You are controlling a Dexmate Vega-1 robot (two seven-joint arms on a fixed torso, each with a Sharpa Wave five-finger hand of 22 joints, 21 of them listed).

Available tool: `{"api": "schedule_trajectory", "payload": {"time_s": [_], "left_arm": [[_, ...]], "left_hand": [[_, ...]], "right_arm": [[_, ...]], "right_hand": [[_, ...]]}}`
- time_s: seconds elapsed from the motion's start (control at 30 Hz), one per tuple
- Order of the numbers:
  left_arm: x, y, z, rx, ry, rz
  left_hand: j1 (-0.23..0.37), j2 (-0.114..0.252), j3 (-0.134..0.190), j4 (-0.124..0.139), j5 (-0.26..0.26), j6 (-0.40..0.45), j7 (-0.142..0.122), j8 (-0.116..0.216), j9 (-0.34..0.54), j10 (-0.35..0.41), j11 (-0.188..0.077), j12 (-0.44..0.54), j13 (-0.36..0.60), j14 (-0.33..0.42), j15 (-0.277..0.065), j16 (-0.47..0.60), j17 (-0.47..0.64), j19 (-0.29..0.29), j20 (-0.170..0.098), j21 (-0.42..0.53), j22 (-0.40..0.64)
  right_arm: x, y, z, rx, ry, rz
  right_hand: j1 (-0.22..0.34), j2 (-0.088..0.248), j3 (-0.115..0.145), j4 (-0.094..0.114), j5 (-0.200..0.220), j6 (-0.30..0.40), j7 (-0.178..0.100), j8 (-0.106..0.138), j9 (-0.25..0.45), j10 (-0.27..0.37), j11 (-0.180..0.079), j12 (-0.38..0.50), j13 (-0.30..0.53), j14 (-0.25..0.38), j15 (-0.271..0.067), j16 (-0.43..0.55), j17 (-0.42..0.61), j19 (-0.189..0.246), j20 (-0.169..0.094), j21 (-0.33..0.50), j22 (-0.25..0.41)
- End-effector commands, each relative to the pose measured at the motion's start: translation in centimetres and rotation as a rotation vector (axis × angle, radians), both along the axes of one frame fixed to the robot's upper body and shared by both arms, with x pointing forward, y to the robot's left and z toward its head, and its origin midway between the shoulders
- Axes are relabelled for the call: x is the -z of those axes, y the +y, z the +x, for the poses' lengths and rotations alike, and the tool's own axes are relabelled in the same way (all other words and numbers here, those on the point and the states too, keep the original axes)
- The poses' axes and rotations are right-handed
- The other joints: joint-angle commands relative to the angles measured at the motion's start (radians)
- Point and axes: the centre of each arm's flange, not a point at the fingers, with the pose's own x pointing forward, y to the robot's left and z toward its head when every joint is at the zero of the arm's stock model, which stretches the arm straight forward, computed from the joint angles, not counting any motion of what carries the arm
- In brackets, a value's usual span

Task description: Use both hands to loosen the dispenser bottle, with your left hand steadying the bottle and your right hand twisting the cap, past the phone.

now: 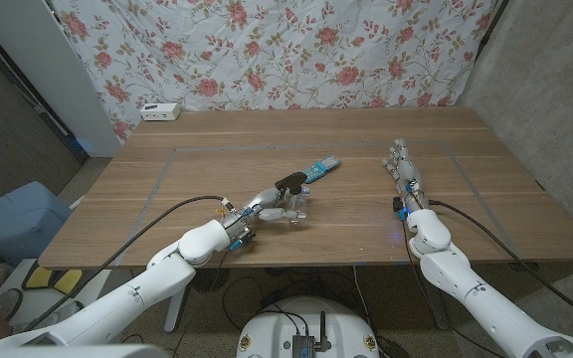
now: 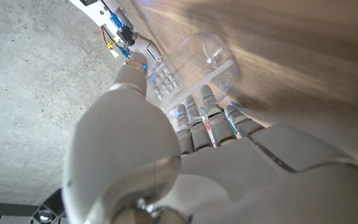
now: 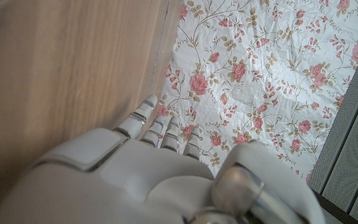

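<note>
Dispenser bottle in left robot hand

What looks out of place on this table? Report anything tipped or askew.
The clear dispenser bottle stands upright, with the left hand around it. The phone lies askew to the table edges. The right hand is apart from both.

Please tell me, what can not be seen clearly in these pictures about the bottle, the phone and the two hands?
- Bottle: head view, the left hand covers its body; the cap is a small dark shape.
- Bottle: left wrist view, blurred and clear; fingers hide its lower part, so the grip is uncertain.
- Phone: head view, too small for detail.
- Right hand: right wrist view, its palm side is hidden.
</note>
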Motion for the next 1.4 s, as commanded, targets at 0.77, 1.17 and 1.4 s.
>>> {"api": "schedule_trajectory", "payload": {"time_s": [0.77,1.17,1.4], "left_arm": [[-0.7,-0.2,-0.1,-0.045,-0.054,-0.137],[-3.4,0.1,-0.4,-0.077,-0.079,-0.131],[-4.7,0.1,-0.6,-0.091,-0.093,-0.136]], "left_hand": [[0.133,0.074,0.008,-0.004,-0.138,0.232,-0.046,0.174,0.065,0.179,-0.039,0.212,0.182,0.200,-0.097,0.167,0.173,0.146,-0.028,0.004,0.002],[0.140,0.082,0.009,-0.001,-0.138,0.228,-0.049,0.189,0.073,0.174,-0.039,0.226,0.205,0.200,-0.098,0.172,0.189,0.147,-0.026,0.001,0.003],[0.139,0.084,0.012,0.001,-0.138,0.229,-0.051,0.197,0.077,0.174,-0.039,0.234,0.215,0.204,-0.095,0.166,0.187,0.147,-0.027,0.000,0.003]], "right_arm": [[0.1,0.2,-0.6,0.005,0.001,-0.009],[-1.7,0.9,-0.9,-0.014,-0.004,-0.039],[-2.8,1.4,-1.3,-0.020,-0.001,-0.062]], "right_hand": [[-0.003,0.001,0.006,0.004,0.001,-0.002,-0.008,0.002,0.003,-0.001,-0.001,0.000,0.002,0.003,0.005,0.003,0.002,-0.006,-0.030,0.005,0.005],[-0.003,0.001,0.006,0.004,0.001,-0.002,-0.008,0.002,0.003,-0.001,-0.001,0.000,0.002,0.003,0.005,0.003,0.002,-0.006,-0.029,0.005,0.005],[-0.003,0.001,0.007,0.004,0.000,-0.002,-0.008,0.003,0.003,-0.001,0.000,0.000,0.002,0.003,0.005,0.003,0.002,-0.006,-0.029,0.006,0.005]]}}
